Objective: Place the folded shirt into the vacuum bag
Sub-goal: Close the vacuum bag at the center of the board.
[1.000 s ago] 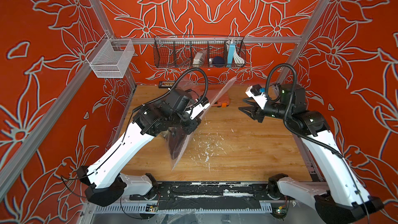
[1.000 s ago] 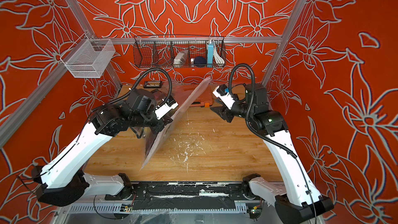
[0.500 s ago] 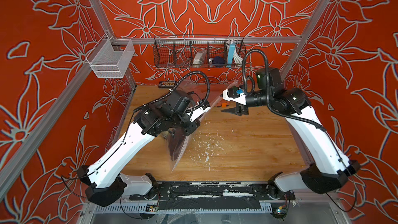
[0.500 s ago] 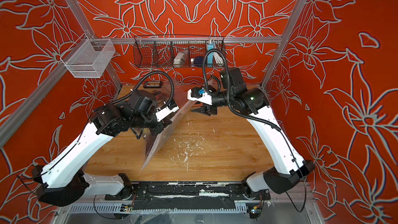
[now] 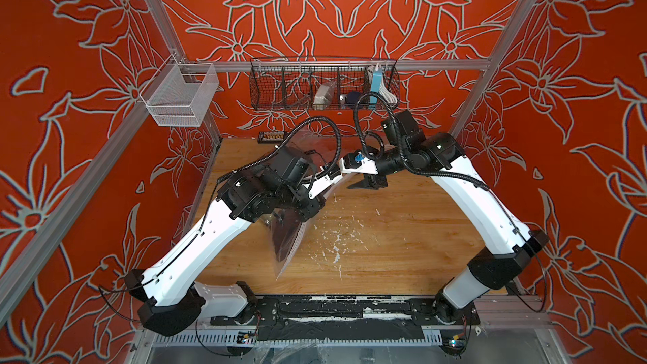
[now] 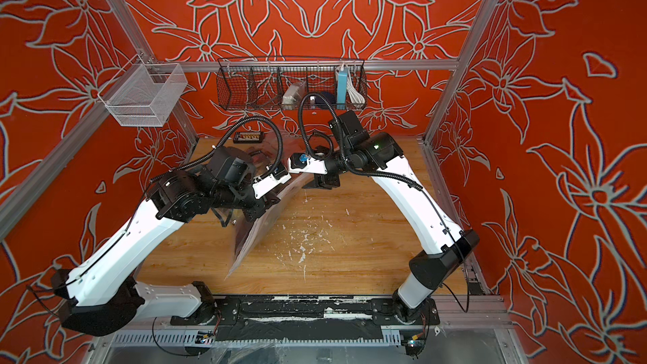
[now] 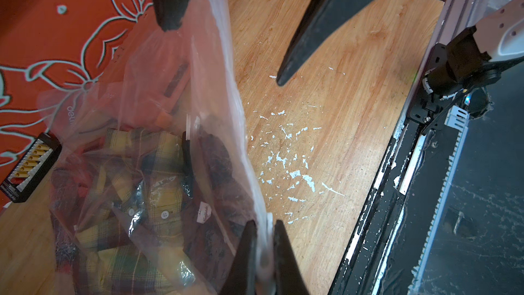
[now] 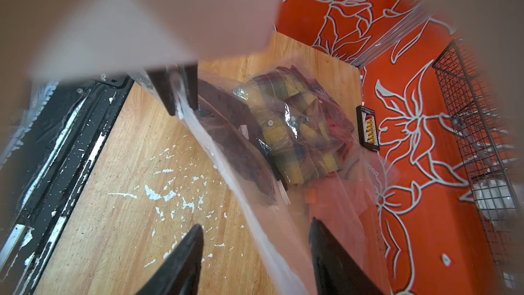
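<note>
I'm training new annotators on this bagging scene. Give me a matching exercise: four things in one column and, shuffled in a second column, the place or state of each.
Things
1. left gripper
2. right gripper
3. folded yellow-and-dark plaid shirt
4. black wire basket

Place or state
a. hanging on the back rail
b. inside the clear plastic vacuum bag
c. open, jaws either side of the bag's edge
d. shut on the bag's edge

Pairs: 1-d; 2-c; 3-b; 4-a

Robot lab cell: aluminium frame (image 5: 350, 64), printed walls (image 5: 77, 75), scarred tabletop (image 5: 402, 239).
</note>
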`<state>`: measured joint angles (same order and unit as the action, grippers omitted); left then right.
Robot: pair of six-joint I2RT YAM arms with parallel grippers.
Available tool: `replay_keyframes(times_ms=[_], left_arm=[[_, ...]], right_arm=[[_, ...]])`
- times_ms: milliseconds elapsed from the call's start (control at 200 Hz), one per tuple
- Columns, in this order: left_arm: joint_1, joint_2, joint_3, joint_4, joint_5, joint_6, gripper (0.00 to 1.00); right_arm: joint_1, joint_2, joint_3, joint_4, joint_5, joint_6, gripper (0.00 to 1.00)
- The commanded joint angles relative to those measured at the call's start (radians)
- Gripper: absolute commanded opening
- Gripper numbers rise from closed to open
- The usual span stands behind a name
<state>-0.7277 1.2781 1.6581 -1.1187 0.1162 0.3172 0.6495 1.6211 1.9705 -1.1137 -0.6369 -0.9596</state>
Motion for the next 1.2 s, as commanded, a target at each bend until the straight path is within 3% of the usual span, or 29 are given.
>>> replay_keyframes(times_ms=[0, 445, 751, 1016, 1191], left_arm=[[0.001, -0.025, 0.026, 0.044, 0.049, 0.014, 0.0], [-0.001, 0.004, 0.061, -0.004, 0.08, -0.006, 0.0], [-0.011, 0.004, 0.039, -0.038, 0.023, -0.042, 0.0], [-0.076, -0.008, -0.003, -0.129, -0.094, -0.138, 0.0], [-0.099, 0.002, -0.051, -0.181, -0.105, -0.207, 0.01]], right_arm=[[0.018, 0.017, -0.022, -0.043, 0.066, -0.011, 0.57], [0.047, 0.019, -0.073, -0.017, 0.12, 0.063, 0.37], [0.049, -0.01, -0.108, -0.008, 0.114, 0.131, 0.0], [-0.023, 0.005, -0.106, 0.016, 0.144, 0.235, 0.0], [-0.089, 0.015, -0.104, 0.077, 0.112, 0.353, 0.0]])
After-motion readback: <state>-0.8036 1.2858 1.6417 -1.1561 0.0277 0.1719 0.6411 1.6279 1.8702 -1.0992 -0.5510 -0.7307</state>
